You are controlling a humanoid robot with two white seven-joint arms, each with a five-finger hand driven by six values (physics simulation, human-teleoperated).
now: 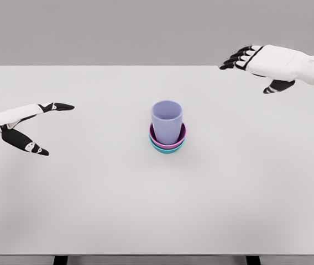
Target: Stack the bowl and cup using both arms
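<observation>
The lavender cup (pixel 166 120) stands upright inside a pink bowl (pixel 180 136), itself nested in a teal bowl (pixel 168 149), mid-table (pixel 90 210). My left hand (pixel 27 127) lies well to its left, fingers spread, holding nothing. My right hand (pixel 265 63) hovers far back right, open and empty too.

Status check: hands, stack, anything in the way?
Left robot hand open, holding nothing; right robot hand open, holding nothing. Lavender cup upright in pink bowl, nested in teal bowl, mid-table. Nothing near the stack.
</observation>
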